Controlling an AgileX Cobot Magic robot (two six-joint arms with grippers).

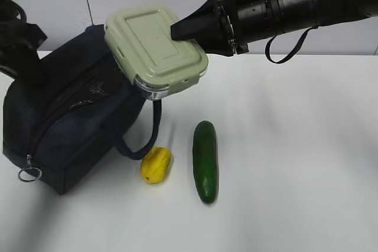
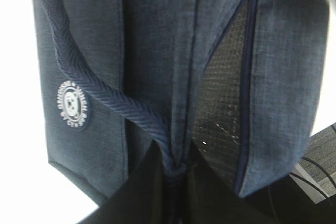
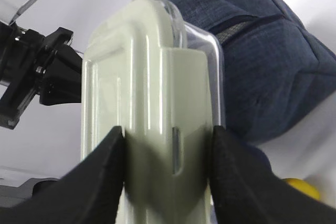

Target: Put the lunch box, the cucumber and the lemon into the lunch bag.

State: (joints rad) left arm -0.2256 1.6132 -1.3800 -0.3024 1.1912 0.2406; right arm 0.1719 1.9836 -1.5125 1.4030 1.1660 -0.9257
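Note:
My right gripper (image 1: 180,29) is shut on the lunch box (image 1: 155,49), sage-green lid tilted toward the camera, held in the air over the lunch bag's right end. In the right wrist view the box (image 3: 152,103) sits between both fingers. The navy lunch bag (image 1: 65,122) lies at the left with its zipper opening showing a dark lining (image 2: 220,103). My left gripper (image 2: 176,174) is shut on a loop handle (image 2: 105,98) of the bag. The lemon (image 1: 156,164) and the cucumber (image 1: 205,160) lie on the table in front.
The bag's silver ring pull (image 1: 28,174) hangs at its front left corner. A round white logo (image 2: 72,105) is on the bag's side. White table (image 1: 295,163) stretches to the right of the cucumber.

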